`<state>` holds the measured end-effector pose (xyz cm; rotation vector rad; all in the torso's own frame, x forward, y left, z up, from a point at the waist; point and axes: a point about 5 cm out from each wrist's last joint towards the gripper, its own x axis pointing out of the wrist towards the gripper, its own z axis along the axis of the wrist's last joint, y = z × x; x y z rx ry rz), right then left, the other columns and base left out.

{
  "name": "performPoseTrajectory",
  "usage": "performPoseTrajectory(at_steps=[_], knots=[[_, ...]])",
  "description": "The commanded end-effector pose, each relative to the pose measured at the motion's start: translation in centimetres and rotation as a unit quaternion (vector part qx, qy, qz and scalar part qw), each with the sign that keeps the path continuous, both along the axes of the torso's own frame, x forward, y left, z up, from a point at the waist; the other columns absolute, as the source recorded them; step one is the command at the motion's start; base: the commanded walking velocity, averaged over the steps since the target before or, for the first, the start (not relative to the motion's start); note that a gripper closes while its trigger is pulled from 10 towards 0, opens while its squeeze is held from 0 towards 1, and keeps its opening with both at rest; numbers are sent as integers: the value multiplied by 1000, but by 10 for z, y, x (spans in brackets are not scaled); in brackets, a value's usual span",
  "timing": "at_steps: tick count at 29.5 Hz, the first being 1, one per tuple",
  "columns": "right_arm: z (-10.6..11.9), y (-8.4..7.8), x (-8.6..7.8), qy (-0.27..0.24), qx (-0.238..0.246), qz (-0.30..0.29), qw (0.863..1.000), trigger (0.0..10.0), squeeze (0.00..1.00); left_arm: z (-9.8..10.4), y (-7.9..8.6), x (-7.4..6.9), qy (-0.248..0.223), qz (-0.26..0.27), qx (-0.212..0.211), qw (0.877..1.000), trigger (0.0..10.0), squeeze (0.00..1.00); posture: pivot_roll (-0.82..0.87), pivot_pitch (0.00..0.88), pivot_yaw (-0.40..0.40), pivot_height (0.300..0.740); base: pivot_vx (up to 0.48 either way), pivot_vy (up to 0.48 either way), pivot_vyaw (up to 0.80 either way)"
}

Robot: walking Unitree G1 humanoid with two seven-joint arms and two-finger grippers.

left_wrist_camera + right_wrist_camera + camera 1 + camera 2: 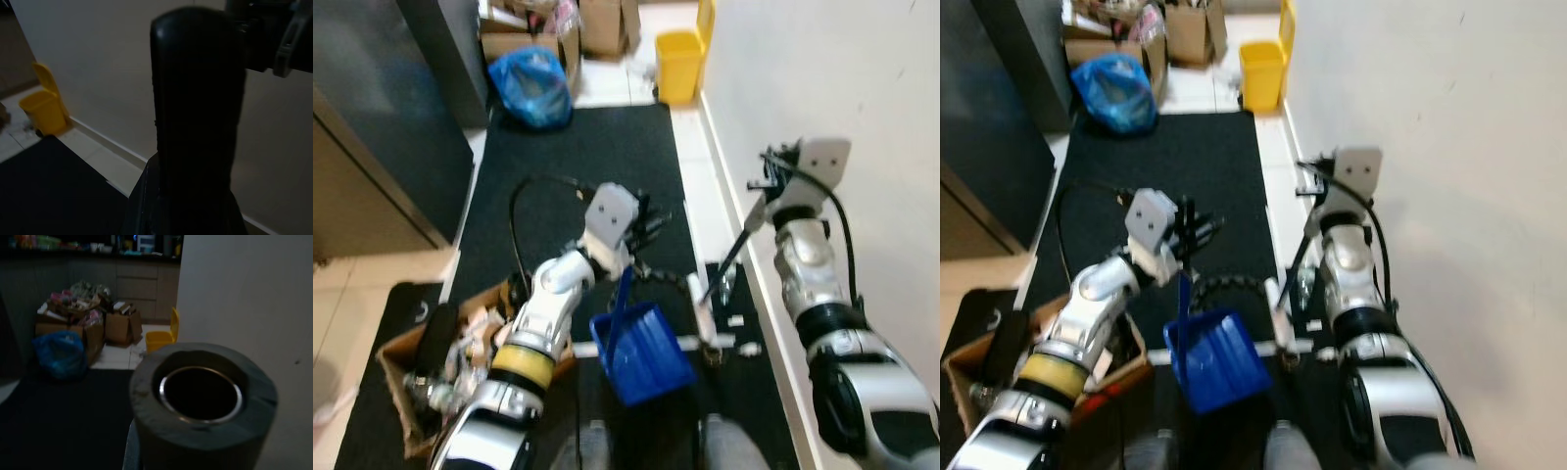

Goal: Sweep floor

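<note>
- Blue dustpan (643, 354) sits on the black mat (578, 166) at your feet, its upright handle clamped in your left gripper (631, 257).
- Your right gripper (756, 208) grasps the dark broom handle (726, 262) beside the wall; its head is hard to make out.
- Blur hides any writing.

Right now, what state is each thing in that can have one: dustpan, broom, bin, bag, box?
Blue dustpan: held by its handle in the left gripper, pan low over the black mat.
Broom handle: slanted, in the right gripper.
Yellow bin: upright, lid raised.
Blue bag: bulging full.
Cardboard box: open, cluttered.
</note>
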<state>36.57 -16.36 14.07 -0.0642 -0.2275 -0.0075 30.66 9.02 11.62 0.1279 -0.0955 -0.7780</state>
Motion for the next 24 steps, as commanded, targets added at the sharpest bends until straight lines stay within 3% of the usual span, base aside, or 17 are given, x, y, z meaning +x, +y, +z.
performPoseTrajectory(at_steps=[1, 8, 13, 24], knots=[[4, 6, 1, -12, -8, 9, 1000, 10000, 0, 2, -8, -4, -8, -10, -6, 1000, 10000, 0, 115, 124, -30, 740, 0, 0, 0], [16, 17, -3, -84, -32, 7, 996, 10000, 0, -14, -7, -18, 6, -4, 7, 1000, 10000, 0, 126, 158, -52, 740, 0, 0, 0], [5, 16, -1, -39, 0, 10, 999, 10000, 0, -17, -5, -24, -25, 19, 19, 999, 10000, 0, 127, 200, -69, 740, 0, 0, 0], [9, 19, -3, -55, -17, 26, 998, 10000, 0, -12, 3, -21, -71, 80, 5, 994, 10000, 0, 120, 271, -97, 740, 0, 0, 0]])
